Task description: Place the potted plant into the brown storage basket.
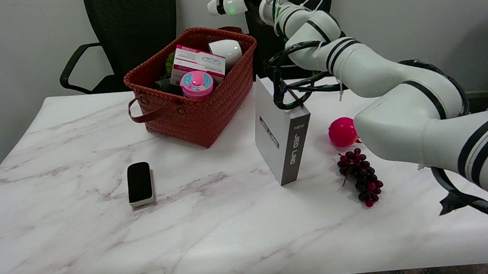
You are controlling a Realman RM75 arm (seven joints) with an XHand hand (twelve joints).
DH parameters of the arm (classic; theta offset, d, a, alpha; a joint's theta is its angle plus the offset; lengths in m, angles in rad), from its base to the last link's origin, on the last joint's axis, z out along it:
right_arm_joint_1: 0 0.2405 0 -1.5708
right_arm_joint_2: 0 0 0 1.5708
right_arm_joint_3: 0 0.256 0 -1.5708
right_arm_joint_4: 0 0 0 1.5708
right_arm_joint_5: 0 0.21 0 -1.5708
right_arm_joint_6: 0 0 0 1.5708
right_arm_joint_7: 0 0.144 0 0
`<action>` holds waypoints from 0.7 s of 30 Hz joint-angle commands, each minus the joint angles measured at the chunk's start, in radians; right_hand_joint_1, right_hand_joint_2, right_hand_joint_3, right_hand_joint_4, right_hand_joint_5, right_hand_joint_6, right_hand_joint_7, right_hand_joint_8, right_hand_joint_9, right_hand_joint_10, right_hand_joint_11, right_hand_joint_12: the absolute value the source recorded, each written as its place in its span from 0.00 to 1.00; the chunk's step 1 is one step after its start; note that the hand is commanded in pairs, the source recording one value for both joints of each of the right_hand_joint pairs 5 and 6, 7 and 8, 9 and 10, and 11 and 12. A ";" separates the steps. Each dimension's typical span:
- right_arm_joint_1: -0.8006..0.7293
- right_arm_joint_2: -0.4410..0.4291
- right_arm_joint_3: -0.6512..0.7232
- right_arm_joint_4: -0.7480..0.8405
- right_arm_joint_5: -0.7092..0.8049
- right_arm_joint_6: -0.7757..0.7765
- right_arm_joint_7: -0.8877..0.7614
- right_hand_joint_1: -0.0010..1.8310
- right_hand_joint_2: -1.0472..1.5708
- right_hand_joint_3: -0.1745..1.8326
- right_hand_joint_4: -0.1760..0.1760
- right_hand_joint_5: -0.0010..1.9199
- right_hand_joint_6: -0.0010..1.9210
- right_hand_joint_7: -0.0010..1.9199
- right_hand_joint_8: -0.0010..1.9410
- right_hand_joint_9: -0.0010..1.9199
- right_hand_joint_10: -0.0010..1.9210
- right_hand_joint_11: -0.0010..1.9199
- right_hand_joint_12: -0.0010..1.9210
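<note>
**Right arm raised over the basket; plant pot lying inside**

Marble-patterned table (217,242) fills the lower and middle frame. Its surface is white with grey-pink veins.

Right arm (396,100) enters from the lower right and rises to the upper centre, with black cables looped along it. Right hand (234,2) sits at the top centre, above and behind the basket's far rim. Nothing is seen in it; whether its fingers are spread or curled cannot be told.

Brown storage basket (199,114) stands in the upper centre-left, one strap handle hanging at its near left corner. Potted plant (223,52) lies tipped inside it at the far end, white pot toward the right, green foliage showing at the left behind a white-and-pink box (198,65). A pink round container (197,83) rests in front of that box.

White-and-grey carton (282,134) stands upright just right of the basket, beneath the arm. A grape bunch (360,176) lies right of the carton, with a pink ball (341,132) just above it, against the arm. A black-and-white slab (140,183) lies centre-left.

Behind the table are a plain grey wall (411,13) and a black chair (129,29) at the upper left.
</note>
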 commanded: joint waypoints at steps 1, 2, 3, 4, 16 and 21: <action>-0.090 0.291 0.032 0.533 -0.010 -0.060 -0.015 0.63 0.55 0.50 0.50 0.25 0.25 0.18 0.18 0.17 0.17 0.05 0.05; -0.101 0.321 0.034 0.568 -0.010 -0.085 -0.015 0.63 0.56 0.49 0.50 0.25 0.25 0.20 0.20 0.21 0.21 0.10 0.10; -0.120 0.367 0.040 0.644 -0.010 -0.123 -0.015 0.63 0.56 0.49 0.50 0.26 0.26 0.22 0.21 0.23 0.23 0.13 0.13; -0.135 0.396 0.046 0.696 -0.010 -0.149 -0.015 0.63 0.56 0.49 0.50 0.26 0.26 0.22 0.22 0.24 0.24 0.15 0.15; -1.123 0.782 0.798 1.423 -0.011 -0.354 0.022 0.63 0.61 0.44 0.50 0.32 0.32 0.51 0.51 0.45 0.45 0.40 0.40; -1.630 0.622 1.146 1.528 -0.068 -0.255 0.166 0.63 0.58 0.47 0.50 0.36 0.36 0.52 0.52 0.49 0.49 0.43 0.43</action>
